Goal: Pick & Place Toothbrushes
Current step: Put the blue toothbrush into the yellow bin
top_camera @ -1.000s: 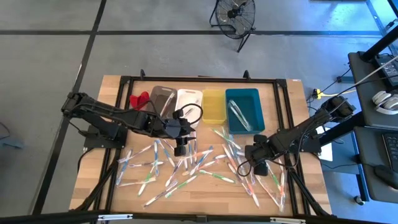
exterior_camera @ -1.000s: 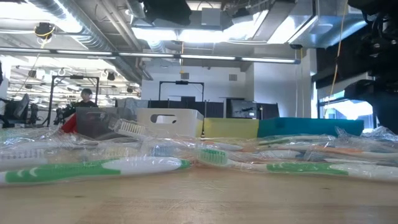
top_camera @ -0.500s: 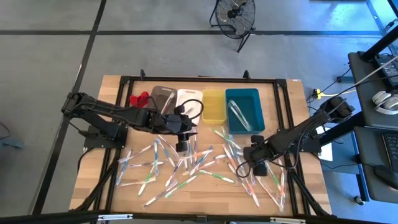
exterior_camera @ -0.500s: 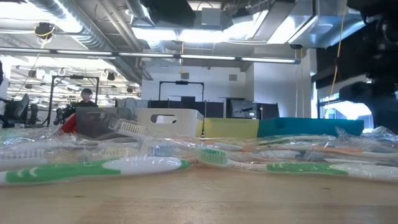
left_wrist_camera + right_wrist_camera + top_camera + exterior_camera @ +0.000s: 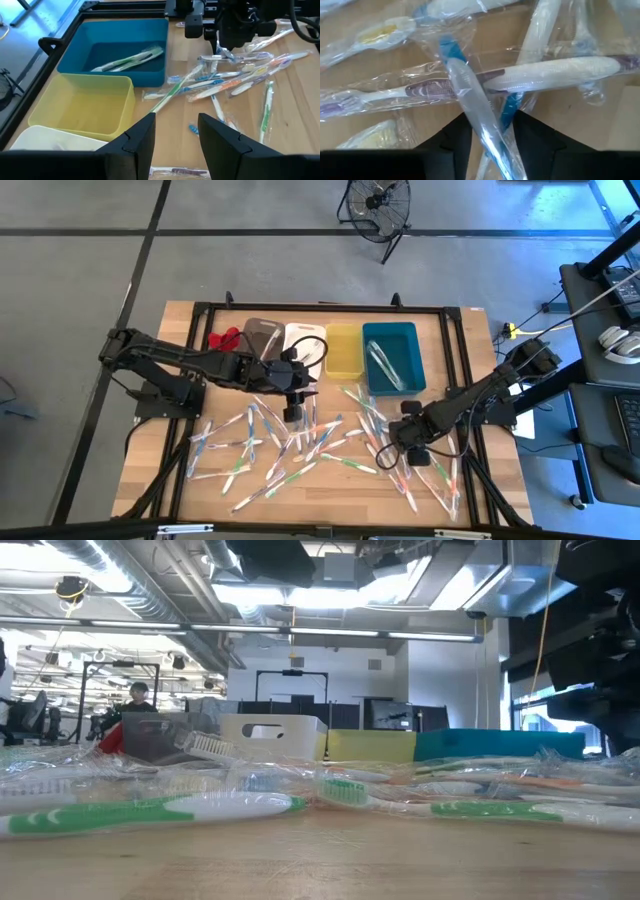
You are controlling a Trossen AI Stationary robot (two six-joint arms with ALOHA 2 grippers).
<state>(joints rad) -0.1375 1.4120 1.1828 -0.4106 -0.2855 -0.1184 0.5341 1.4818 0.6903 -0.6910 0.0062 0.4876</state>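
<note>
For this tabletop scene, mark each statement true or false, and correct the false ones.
1. The teal bin holds toothbrushes. True.
2. The yellow bin is full of toothbrushes. False: nothing shows in it.
3. The right gripper is low over the wrapped toothbrushes on the table, a blue-and-white one between its fingers. True.
4. The left gripper holds a toothbrush. False: its fingers stand apart with nothing between them.
5. The bins stand in a row at the table's far side. True.
6. The red object lies in the teal bin. False: it lies beside the grey bin.
</note>
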